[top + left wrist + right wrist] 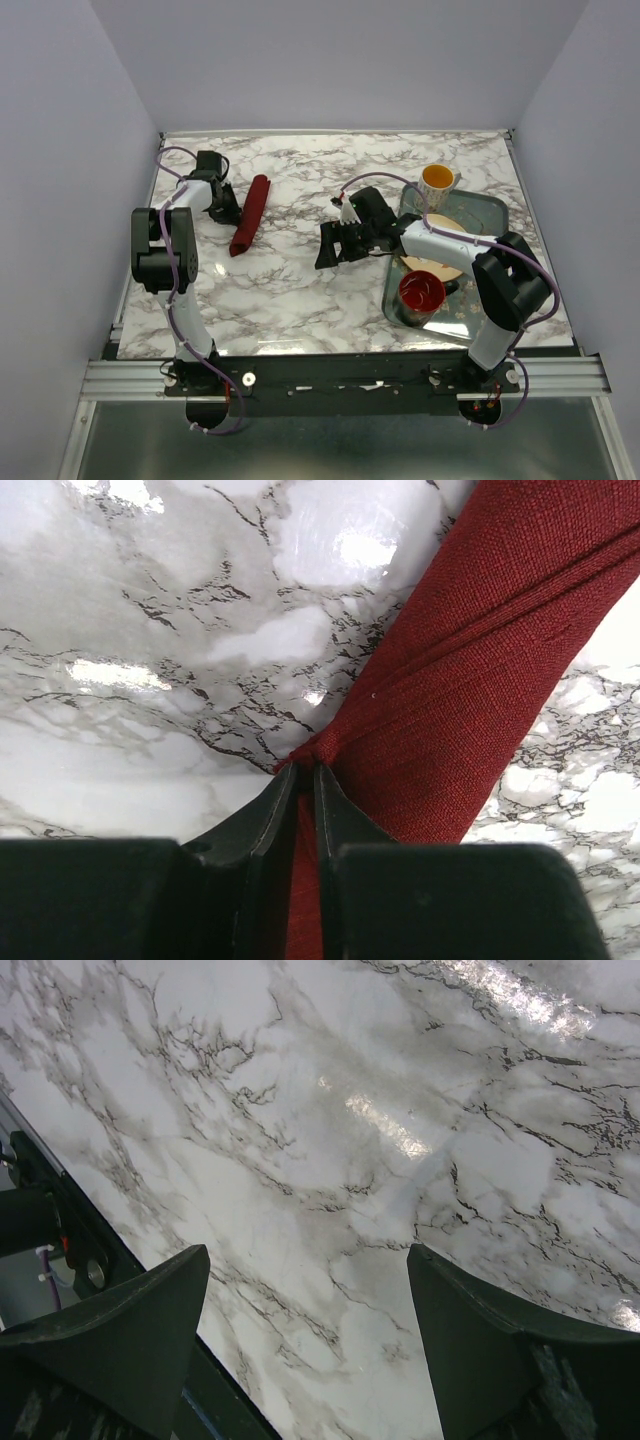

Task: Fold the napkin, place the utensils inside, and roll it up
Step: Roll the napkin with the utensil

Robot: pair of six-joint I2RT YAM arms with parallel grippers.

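Observation:
The napkin (250, 215) is a dark red cloth lying as a long narrow bundle on the marble table at the left. In the left wrist view it (470, 680) runs up to the right. My left gripper (234, 212) (305, 770) is shut on the napkin's side, with cloth pinched between the fingertips. My right gripper (330, 246) (305, 1260) is open and empty, low over bare marble near the table's middle, well right of the napkin. The blue fork-like utensil is not in view.
A metal tray (490, 205) at the right holds a tan plate (448, 268) and a mug with a red inside (421, 291). A white mug (438, 180) with a yellow inside stands at its far corner. The table's edge (60, 1220) shows in the right wrist view.

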